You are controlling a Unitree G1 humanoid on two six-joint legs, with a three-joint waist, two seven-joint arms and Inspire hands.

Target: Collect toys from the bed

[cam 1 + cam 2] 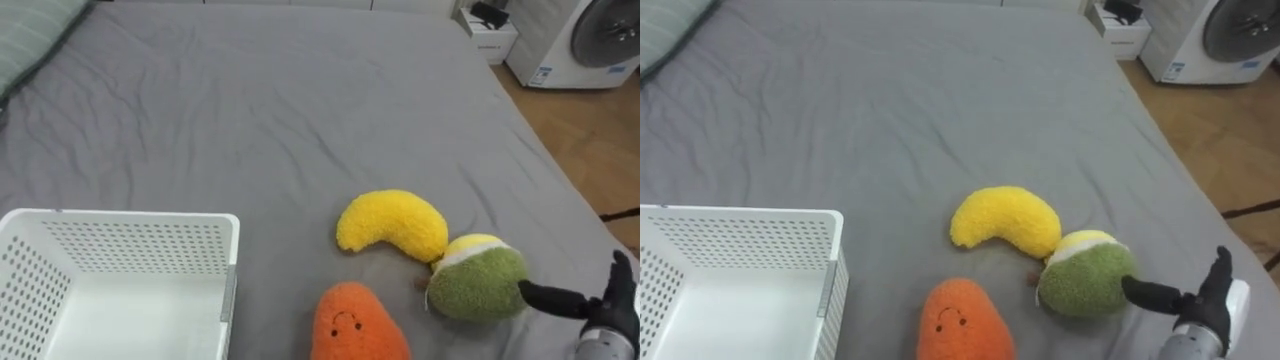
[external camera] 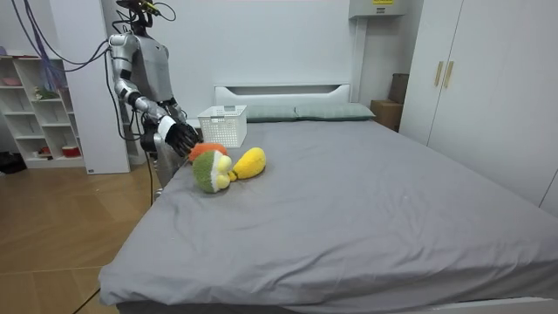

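Three plush toys lie close together on the grey bed [image 1: 280, 110]: a yellow banana [image 1: 392, 225], a green and cream ball-shaped fruit [image 1: 478, 280] and an orange carrot with a face [image 1: 357, 322]. A white perforated basket [image 1: 130, 217] stands on the bed at my lower left, nothing showing inside it. My right hand [image 1: 610, 305] comes in from the lower right, open, one dark finger [image 1: 550, 297] stretched out towards the green toy's right side. In the room view I stand at the bed's side by the toys, with that hand [image 2: 179, 135] held out over them.
The bed's right edge runs diagonally past the toys, with wooden floor [image 1: 600, 140] beyond. A washing machine [image 1: 590, 40] and a small white cabinet [image 1: 490, 35] stand at the far right. A striped pillow [image 1: 30, 35] lies at the far left.
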